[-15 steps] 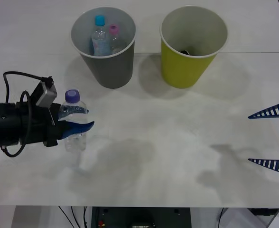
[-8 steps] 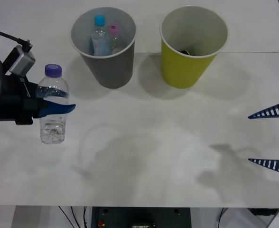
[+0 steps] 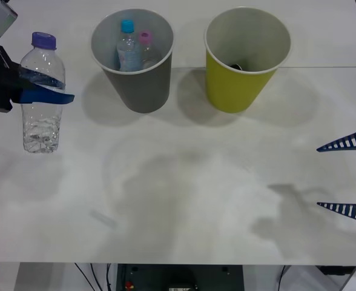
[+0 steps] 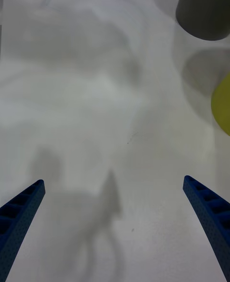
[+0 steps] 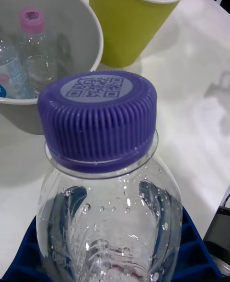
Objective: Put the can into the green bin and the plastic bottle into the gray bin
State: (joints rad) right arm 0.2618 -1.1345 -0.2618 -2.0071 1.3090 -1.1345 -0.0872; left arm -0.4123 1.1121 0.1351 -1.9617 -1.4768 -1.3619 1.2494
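White tabletop (image 3: 184,200) fills the front view, mottled with soft grey shadows, and a thin seam crosses it behind the two bins. At its near edge a dark piece of equipment and a few cables show below the table. The left gripper (image 3: 42,88) sits at the far left, lifted above the surface, its blue ribbed fingers (image 3: 51,96) clamped around the upper body of the plastic bottle (image 3: 42,103), which hangs upright with its purple cap (image 5: 98,119) on top; the left wrist view shows a printed square code on that cap and water droplets inside the clear wall. The bottle is to the left of the gray bin (image 3: 132,60) and apart from it. Inside the gray bin stand a blue-capped bottle (image 3: 127,45) and a pink-capped bottle (image 3: 145,47), side by side. The green bin (image 3: 246,57) stands just beside the gray one on its right, with something small and dark at its bottom. The right gripper (image 3: 346,177) waits at the right edge, fingers spread wide, holding nothing, over bare table.
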